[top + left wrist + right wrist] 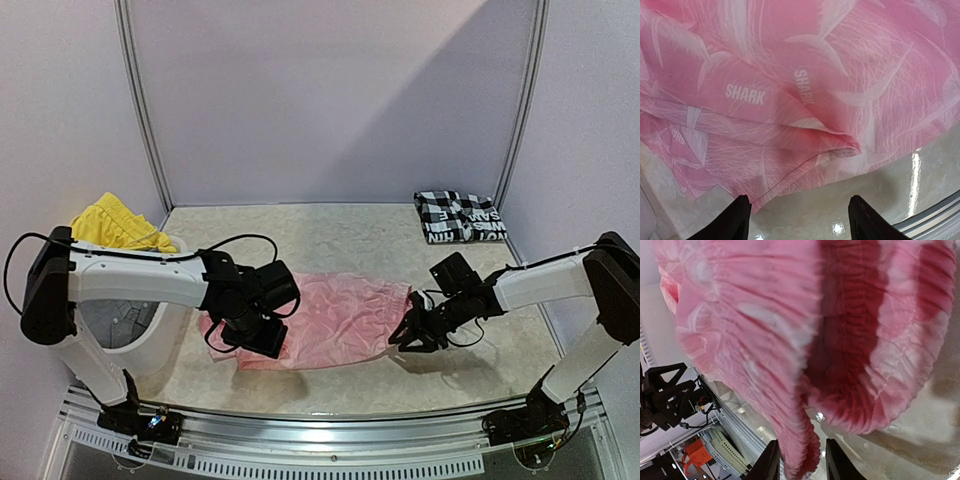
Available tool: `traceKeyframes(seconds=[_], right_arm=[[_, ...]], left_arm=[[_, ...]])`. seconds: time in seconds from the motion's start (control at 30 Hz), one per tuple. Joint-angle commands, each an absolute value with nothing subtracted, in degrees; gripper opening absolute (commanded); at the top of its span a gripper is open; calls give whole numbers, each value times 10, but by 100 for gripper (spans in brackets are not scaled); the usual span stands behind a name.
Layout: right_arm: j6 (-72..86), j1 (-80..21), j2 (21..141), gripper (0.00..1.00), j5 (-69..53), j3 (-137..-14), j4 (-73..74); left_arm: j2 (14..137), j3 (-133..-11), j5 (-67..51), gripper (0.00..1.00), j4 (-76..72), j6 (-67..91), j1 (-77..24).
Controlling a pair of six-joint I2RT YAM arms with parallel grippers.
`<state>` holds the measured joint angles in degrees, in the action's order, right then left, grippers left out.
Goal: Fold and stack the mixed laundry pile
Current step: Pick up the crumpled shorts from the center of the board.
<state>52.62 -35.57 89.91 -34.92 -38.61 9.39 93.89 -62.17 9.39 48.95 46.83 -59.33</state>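
At the centre of the table lies the thin pink lettered piece, spread roughly flat, its long axis running 9 to 3 o'clock. We take this as the garment in hand. The black-and-white checked shirt already sits folded towards 1 o'clock, well apart. The bright yellow one and the grey one wait in the white basket at 9 o'clock.

Our right gripper is low at the pink piece's 3 o'clock edge. In its wrist view a gathered, ribbed band of the fabric sits between the fingers, which are still part open and closing on it. Our left gripper hovers over the 9 o'clock end with its jaws wide apart and nothing in them. The near hem lies just ahead of its fingertips, and bare table shows between them.

We judge the step to be taking hold of both ends for the first fold, with neither side secured yet. Next, we think, the left gripper must drop onto that hem and close on a single layer. The cloth is thin and slippery-looking, so a shallow bite could slide off, and an uneven lift would skew the fold.
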Motion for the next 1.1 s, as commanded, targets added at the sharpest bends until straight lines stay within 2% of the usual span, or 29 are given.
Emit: traceKeyframes(seconds=[0.0,0.13,0.3,0.5,0.93,1.07], right_arm=[[526,-359,917,26,-364,-393,68],[524,-359,922,12,-365,-395,70],[520,-359,922,5,-365,-398,76],[516,-359,922,3,-364,-400,85],[512,-359,925,2,-367,-407,94],[509,-359,927,1,-368,-411,100]], left_arm=[[969,-647,90,68,478,456,-586],[1003,-681,91,67,486,443,-587],[1039,-712,90,65,500,433,-589],[1070,-738,93,63,516,427,-600],[1109,-753,118,50,542,466,-628],[1113,-763,118,49,542,468,-629]])
